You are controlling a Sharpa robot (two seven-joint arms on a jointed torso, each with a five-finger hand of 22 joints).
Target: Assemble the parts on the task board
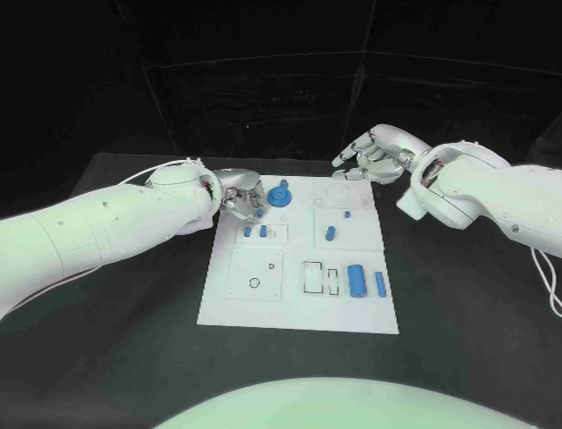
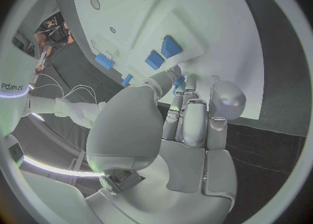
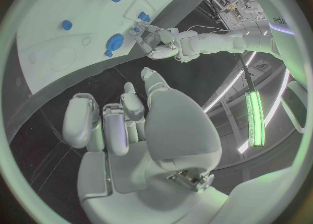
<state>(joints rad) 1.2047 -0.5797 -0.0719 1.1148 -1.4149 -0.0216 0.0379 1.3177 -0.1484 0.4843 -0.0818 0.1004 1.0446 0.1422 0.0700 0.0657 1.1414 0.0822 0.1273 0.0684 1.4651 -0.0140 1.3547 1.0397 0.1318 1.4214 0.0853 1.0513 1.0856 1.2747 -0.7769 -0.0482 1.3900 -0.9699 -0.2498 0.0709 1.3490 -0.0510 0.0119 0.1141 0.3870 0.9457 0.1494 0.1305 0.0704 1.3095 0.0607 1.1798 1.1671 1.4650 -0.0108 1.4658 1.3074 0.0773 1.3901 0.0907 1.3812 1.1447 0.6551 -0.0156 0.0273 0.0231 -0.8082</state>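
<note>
The white task board lies mid-table. My left hand hovers at its far left corner and pinches a small blue part between thumb and a finger; the right wrist view shows this hand too. Just right of it a round blue gear-like part sits on the board. Two short blue pegs stand below the hand. My right hand hangs behind the board's far right corner, its fingers loosely bent and holding nothing.
More blue parts lie on the board: a small piece, a tiny peg, a thick cylinder and a thin rod. A black ring marks the near left plate. Bare black table surrounds the board.
</note>
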